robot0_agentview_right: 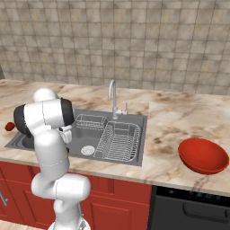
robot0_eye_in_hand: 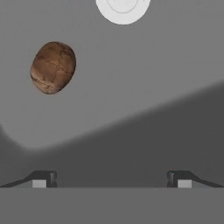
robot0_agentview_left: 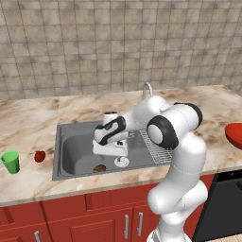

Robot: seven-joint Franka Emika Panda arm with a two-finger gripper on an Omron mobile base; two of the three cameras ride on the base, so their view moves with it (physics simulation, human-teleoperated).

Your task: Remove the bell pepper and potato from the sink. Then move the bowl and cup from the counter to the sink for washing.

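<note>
The sink (robot0_agentview_left: 66,142) holds the potato (robot0_eye_in_hand: 53,67); the claw (robot0_eye_in_hand: 111,179) hangs above it, fingers spread wide, empty.

Bowl (robot0_agentview_left: 235,134): in left base view cut by the right edge at 3 o'clock, only its left part showing.

Bell pepper (robot0_agentview_right: 8,126): in right base view almost whole beside the arm's joint at 9 o'clock.

Sink (robot0_agentview_right: 134,155): left half of the basin blocked by the arm in right base view; in left base view the arm covers part of the racks and most of the faucet (robot0_agentview_left: 147,89).

Drain (robot0_eye_in_hand: 123,8): cut by the top edge at 12 o'clock in hand view.

Potato (robot0_agentview_left: 99,168): too small for skin detail in left base view.

Gripper (robot0_eye_in_hand: 111,180): only the two tips show, at 7 and 5 o'clock.
</note>
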